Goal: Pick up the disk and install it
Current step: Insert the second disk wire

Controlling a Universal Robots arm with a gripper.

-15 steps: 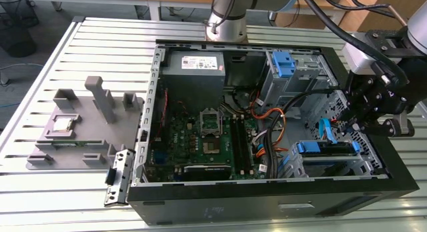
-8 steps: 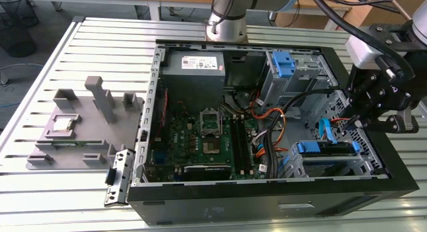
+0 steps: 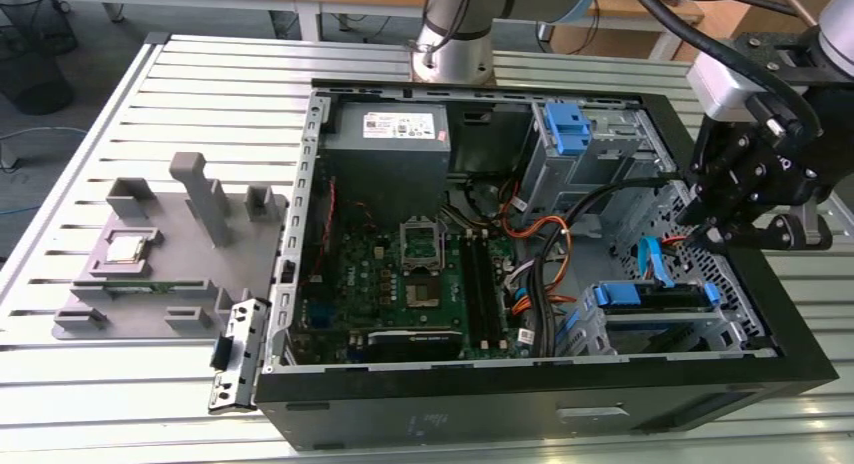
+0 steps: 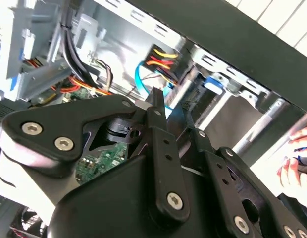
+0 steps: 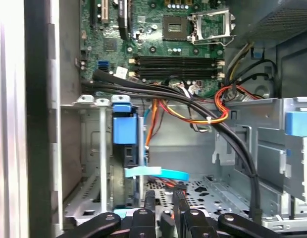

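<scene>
Hangs with the gripper [image 3: 754,234] over the open computer case [image 3: 534,409], at the exterior view's right. Jaws a narrow gap apart, gripping nothing, seen in both wrist views [image 5: 164,198] [image 4: 171,106]. Finds the disk [image 3: 650,296] slotted in the metal drive cage [image 3: 694,339] near the case's front, just beside the gripper. Shows it on edge in the first wrist view [image 5: 122,130], blue bracket outward, with a light blue ribbon cable [image 5: 158,172] beside it and the motherboard [image 5: 158,34] beyond. Catches a person's hand [image 4: 298,163] outside the case in the second wrist view. Takes in the slatted desk [image 3: 134,384] and a grey tray [image 3: 147,284] in the exterior view.
</scene>
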